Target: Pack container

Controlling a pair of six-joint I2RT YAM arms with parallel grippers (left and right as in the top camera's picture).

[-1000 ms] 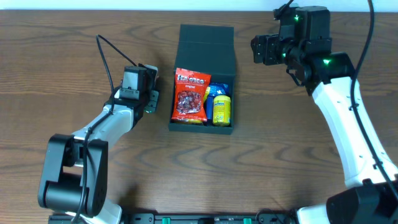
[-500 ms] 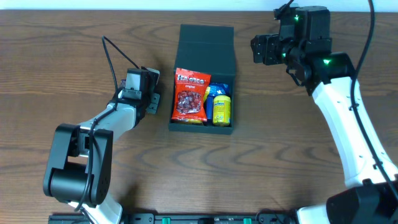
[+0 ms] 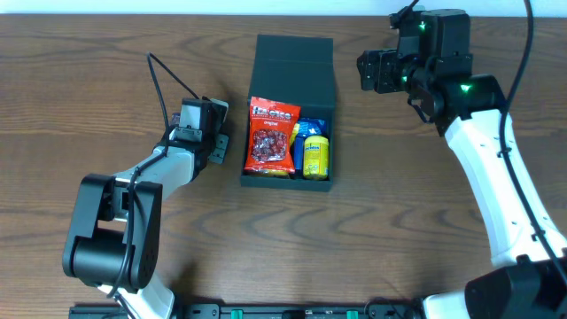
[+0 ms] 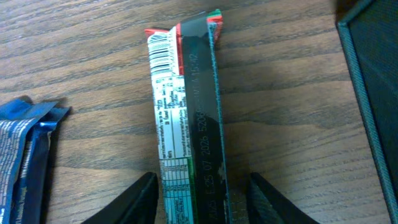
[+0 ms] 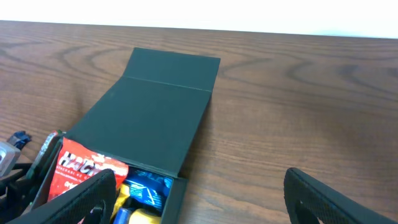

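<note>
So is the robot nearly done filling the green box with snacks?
Partway. Done: a red packet and a yellow one lie inside the open container. In hand: the left end effector straddles a long snack bar on the table, not yet clamped. Left: that bar, a blue packet beside it, then probably closing the lid.

A brown wood-grain table [image 3: 399, 230] carries everything. More than 3 items lie inside the container [image 3: 293, 62], among them a red packet [image 3: 271, 137] on the left, and a blue packet [image 3: 310, 127] with a yellow packet [image 3: 315, 156] below it on the right in the overhead view. In the left wrist view, 1 long snack bar [image 4: 186, 112] lies flat on the wood, its white barcode panel beside a dark strip of printed code and its red-green sealed end farthest from the camera, with a crumpled blue wrapper [image 4: 25, 162] near its left, not touching.
</note>
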